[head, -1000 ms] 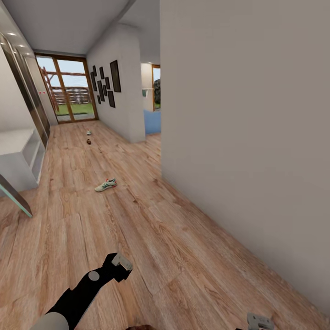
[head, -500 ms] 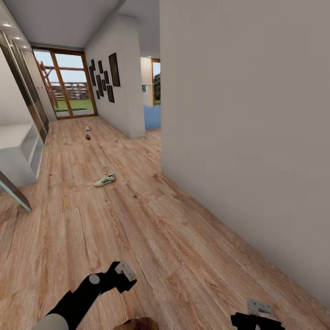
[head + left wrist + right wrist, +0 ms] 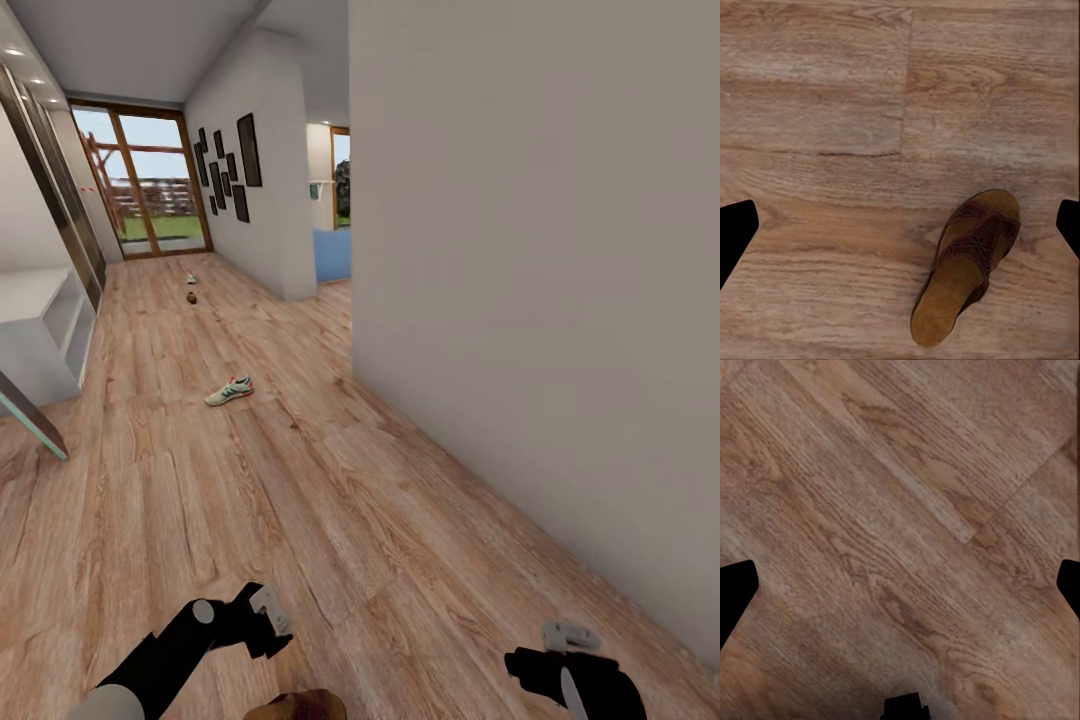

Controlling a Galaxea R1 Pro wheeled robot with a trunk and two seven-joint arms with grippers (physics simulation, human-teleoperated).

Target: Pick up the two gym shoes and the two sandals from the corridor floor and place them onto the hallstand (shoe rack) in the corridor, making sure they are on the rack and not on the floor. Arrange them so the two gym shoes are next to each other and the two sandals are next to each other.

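Writing was nowhere legible: the dark framed pictures on the white corridor wall were too small to read, and the shoes showed no brand that could be made out. Light brown wood-grain planks of the corridor floor ran toward a wood-framed glass door at the far end, with a plain pale wall close on the right side. At the left edge stood a pale grey-white unit with open shelf slots, the hallstand.

One gym shoe, white with green stripes, lay on the planks in mid-corridor, well apart from the robot. Far down near the door sat a second pale shoe and just before it a small dark one, both too small to tell more.

One sandal, dark brown with a perforated band and tan footbed, lay flat on the floor below the left gripper; its edge also showed at the head view's bottom. That gripper's fingers stood wide apart, holding nothing. The right gripper hovered over bare planks, likewise spread wide and empty.
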